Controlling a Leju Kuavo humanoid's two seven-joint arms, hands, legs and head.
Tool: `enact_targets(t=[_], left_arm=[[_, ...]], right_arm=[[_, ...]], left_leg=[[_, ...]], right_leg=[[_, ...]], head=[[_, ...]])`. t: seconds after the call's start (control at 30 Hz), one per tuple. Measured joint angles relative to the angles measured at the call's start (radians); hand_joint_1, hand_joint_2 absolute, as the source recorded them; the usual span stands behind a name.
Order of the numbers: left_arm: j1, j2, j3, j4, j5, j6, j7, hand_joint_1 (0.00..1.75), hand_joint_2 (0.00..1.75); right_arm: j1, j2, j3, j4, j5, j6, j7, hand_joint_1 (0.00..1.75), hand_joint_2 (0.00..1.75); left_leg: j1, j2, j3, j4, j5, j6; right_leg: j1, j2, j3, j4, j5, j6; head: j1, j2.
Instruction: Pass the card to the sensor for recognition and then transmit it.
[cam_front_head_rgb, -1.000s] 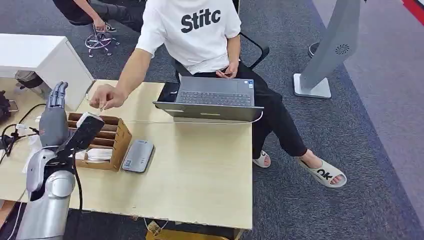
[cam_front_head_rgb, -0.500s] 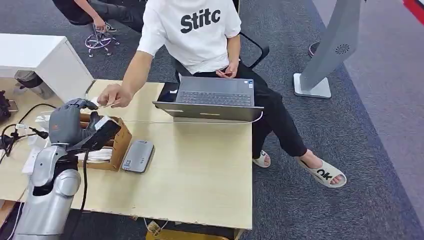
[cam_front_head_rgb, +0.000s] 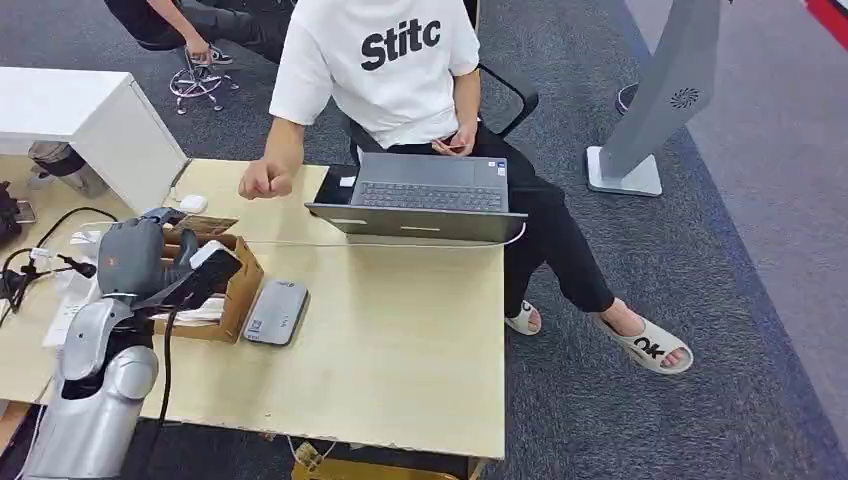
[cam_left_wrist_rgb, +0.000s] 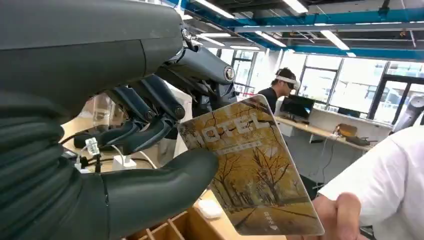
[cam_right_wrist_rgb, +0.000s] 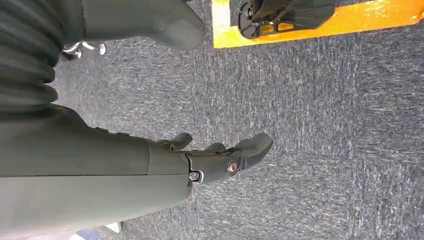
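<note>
Golden card pinched, reader waiting below

We have the card (cam_left_wrist_rgb: 252, 167) gripped in our left hand (cam_front_head_rgb: 135, 255): thumb (cam_left_wrist_rgb: 165, 182) under one face, dark fingers (cam_left_wrist_rgb: 150, 120) curled on the other, most of the card standing free beyond the fingertips. Just past those fingertips sits the wooden organiser (cam_front_head_rgb: 235, 290), and beyond it, flat on the table (cam_front_head_rgb: 400, 340), the grey sensor (cam_front_head_rgb: 275, 312). To do this step well, we judge we should keep the pinch firm, carry the card over the organiser's wall without clipping it, then turn the free end flat above the sensor's top and hold it there. A person's fist (cam_front_head_rgb: 262, 182) rests well apart from our fingers. Our right hand (cam_right_wrist_rgb: 220, 160) hangs over carpet, fingers loosely curled, holding nothing.
</note>
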Motion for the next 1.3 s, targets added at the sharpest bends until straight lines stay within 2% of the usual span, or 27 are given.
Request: enact_targets(t=[0.27,0.47,0.87,1.3], left_arm=[[0.040,0.002,-0.001,-0.024,-0.024,-0.009,0.000,1.75,1.75],[0.083,0.019,-0.051,-0.019,-0.142,-0.042,0.010,1.75,1.75],[0.114,0.030,-0.174,0.100,-0.291,-0.006,0.046,1.75,1.75],[0.124,0.045,-0.203,0.149,-0.327,0.001,0.059,1.75,1.75]], right_arm=[[0.000,-0.001,0.000,0.000,-0.002,0.000,0.000,0.00,1.75],[0.000,-0.001,0.000,0.001,-0.002,0.010,0.005,0.00,1.75],[0.000,-0.001,0.000,0.004,0.001,0.014,0.006,0.00,1.75],[0.000,-0.001,0.000,0.009,0.006,0.014,0.006,0.00,1.75]], left_leg=[[0.000,0.000,0.000,0.000,0.000,0.000],[0.000,0.000,0.000,0.000,0.000,0.000],[0.000,0.000,0.000,0.000,0.000,0.000],[0.000,0.000,0.000,0.000,0.000,0.000]], right_leg=[[0.000,0.000,0.000,0.000,0.000,0.000],[0.000,0.000,0.000,0.000,0.000,0.000],[0.000,0.000,0.000,0.000,0.000,0.000],[0.000,0.000,0.000,0.000,0.000,0.000]], head=[[0.000,0.000],[0.000,0.000],[0.000,0.000],[0.000,0.000]])
